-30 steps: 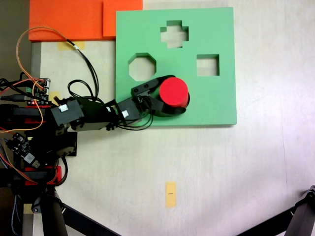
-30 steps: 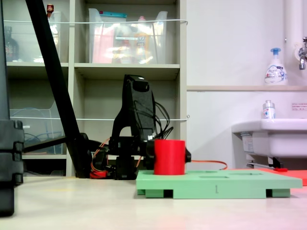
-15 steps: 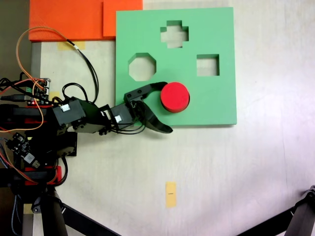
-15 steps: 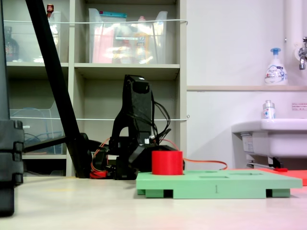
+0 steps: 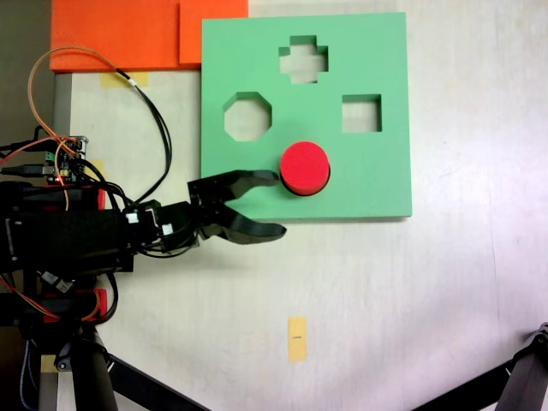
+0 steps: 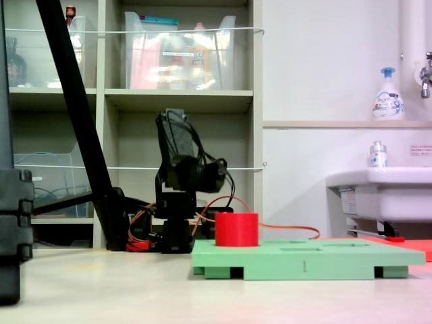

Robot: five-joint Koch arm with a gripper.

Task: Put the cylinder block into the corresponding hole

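Your claw (image 5: 274,204) is hanging wide open and empty at the board's (image 5: 377,171) left edge, while the red cylinder (image 5: 305,168) is sitting partly sunk in the round hole near the board's lower middle.

round hole hidden under cylinder block (image 5: 306,168), its seated depth perhaps unclear

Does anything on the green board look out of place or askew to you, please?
Nothing stands out. The red cylinder sits upright in the green board, sunk partway with its top flat and level in both fixed views. The open hand is clear of it, at the board's edge.
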